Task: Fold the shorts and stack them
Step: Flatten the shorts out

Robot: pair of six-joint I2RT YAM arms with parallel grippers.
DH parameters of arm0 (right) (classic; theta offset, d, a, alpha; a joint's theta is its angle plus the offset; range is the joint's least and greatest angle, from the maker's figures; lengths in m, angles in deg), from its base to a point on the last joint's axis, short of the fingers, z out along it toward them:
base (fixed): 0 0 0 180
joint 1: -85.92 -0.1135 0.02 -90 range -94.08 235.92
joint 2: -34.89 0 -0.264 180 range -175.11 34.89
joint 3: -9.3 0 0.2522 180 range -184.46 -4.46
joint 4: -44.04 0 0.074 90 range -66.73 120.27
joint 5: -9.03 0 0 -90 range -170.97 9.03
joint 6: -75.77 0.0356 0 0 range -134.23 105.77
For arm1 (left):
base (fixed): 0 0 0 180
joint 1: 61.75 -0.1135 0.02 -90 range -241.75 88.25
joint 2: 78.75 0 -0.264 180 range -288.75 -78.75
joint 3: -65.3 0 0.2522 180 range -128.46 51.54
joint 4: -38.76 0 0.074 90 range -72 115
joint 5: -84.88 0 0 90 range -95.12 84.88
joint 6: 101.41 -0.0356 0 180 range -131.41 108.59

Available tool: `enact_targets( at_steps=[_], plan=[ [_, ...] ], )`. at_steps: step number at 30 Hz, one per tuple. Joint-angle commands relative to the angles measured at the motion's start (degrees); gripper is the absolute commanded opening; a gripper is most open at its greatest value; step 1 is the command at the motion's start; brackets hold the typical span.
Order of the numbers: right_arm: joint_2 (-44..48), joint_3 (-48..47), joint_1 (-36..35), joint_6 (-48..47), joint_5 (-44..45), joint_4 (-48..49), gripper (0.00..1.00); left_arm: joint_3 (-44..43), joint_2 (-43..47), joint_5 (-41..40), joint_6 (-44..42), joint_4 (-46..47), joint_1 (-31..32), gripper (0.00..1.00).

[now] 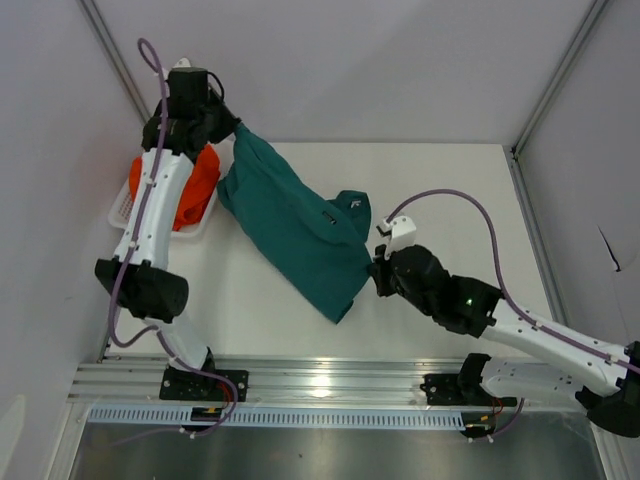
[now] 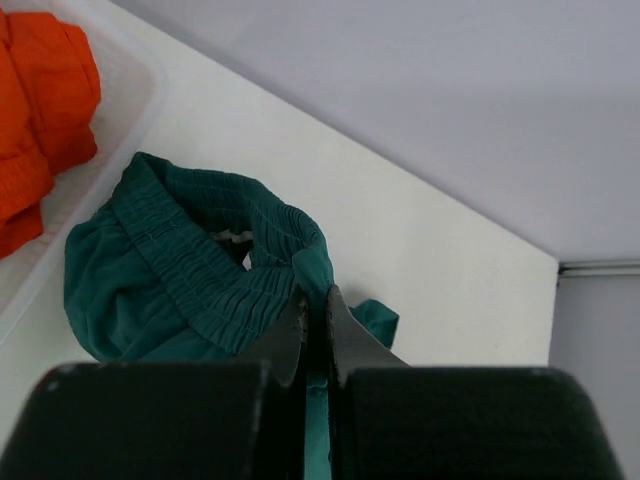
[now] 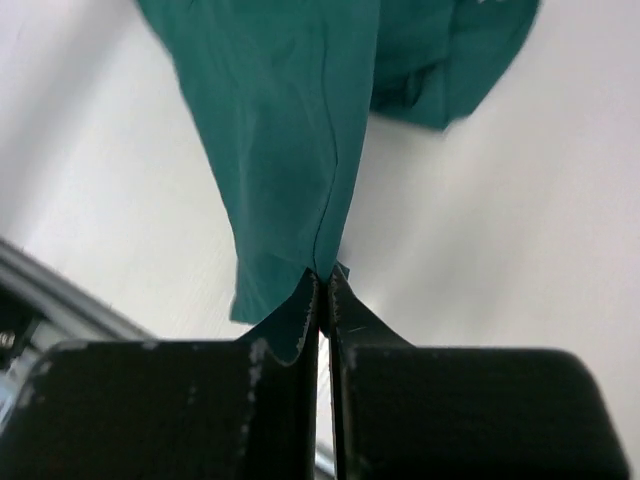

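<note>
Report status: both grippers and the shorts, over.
Left gripper shut on waistband of teal shorts. Right gripper shut on their opposite end. Orange shorts bunched in white basket, left arm over it. Nothing else in the way.

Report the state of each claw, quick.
Left claw: shut on the teal shorts, at the elastic waistband.
Right claw: shut on the teal shorts, at a leg edge.

Three views: top external, high behind the arm bases [image 1: 205, 385], looking down on the whole desk [image 1: 450, 200]; left wrist, close behind the left fingers [image 2: 290, 335], facing the back wall [image 2: 450, 120]; right wrist, close behind the right fingers [image 3: 296, 322], facing the desk; all share the teal shorts [image 1: 290, 225].
</note>
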Motion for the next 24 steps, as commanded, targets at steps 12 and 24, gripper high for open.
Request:
enact_targets(
  at_steps=[12, 24],
  plan=[
    [2.6, -12.7, 27.6, -17.8, -21.4, 4.9, 0.0, -1.5, 20.5, -3.1, 4.9, 1.0, -6.2, 0.0],
    [14.2, -14.0, 30.2, -19.5, -29.5, 9.3, 0.0, 0.8, 30.5, -0.5, 8.6, 4.9, -7.9, 0.0]
  ],
)
